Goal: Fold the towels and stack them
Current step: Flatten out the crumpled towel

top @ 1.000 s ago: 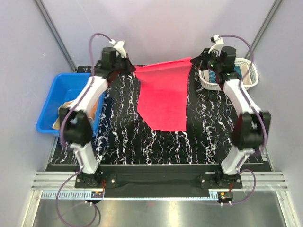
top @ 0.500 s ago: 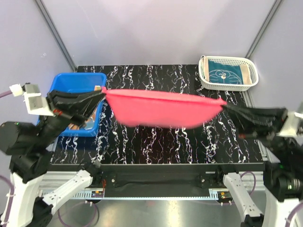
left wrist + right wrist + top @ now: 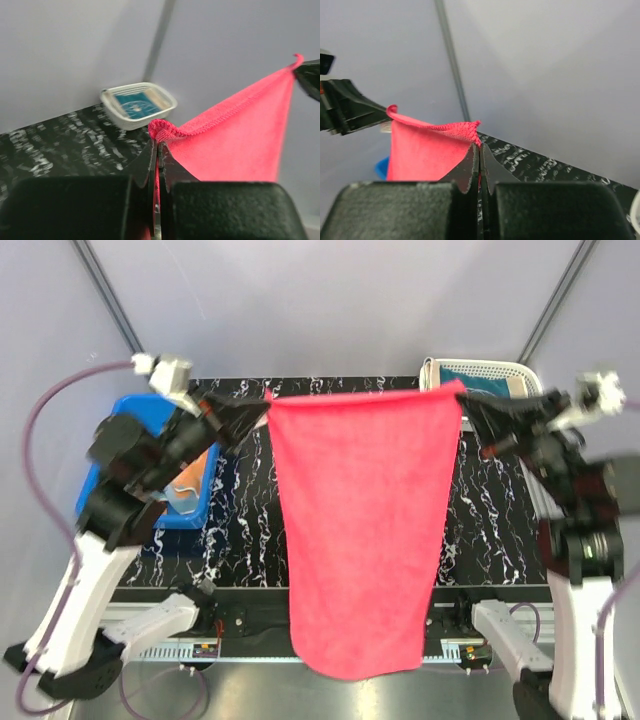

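Left tool (image 3: 258, 416) and right tool (image 3: 474, 412) each pinch a top corner of the pink towel (image 3: 360, 530). It hangs limp, likely light and soft, best gripped at the corners.

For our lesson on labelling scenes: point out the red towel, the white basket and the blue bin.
red towel (image 3: 360, 530), top view, middle of the hanging cloth.
white basket (image 3: 132, 122), left wrist view, near wall.
blue bin (image 3: 190, 515), top view, near wall.
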You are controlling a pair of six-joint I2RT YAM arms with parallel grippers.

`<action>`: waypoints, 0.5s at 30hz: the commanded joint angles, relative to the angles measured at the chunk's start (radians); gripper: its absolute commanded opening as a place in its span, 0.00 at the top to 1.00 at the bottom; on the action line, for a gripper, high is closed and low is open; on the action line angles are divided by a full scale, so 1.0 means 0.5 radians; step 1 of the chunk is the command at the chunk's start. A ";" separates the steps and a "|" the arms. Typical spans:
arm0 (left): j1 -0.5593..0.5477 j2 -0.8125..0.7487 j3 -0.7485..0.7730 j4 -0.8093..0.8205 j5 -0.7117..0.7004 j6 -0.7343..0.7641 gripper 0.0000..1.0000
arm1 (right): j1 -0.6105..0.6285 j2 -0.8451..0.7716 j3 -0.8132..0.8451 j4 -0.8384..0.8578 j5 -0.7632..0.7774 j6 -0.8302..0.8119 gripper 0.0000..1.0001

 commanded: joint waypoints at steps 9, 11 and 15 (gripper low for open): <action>0.546 1.259 0.364 0.322 0.010 0.124 1.00 | -0.010 1.338 -0.034 0.678 0.319 -0.367 1.00; 0.580 1.553 0.493 0.417 0.108 0.105 1.00 | -0.014 1.514 -0.034 0.804 0.292 -0.364 1.00; 0.629 2.017 0.748 0.472 0.167 0.114 1.00 | -0.023 2.056 0.070 1.123 0.120 -0.380 1.00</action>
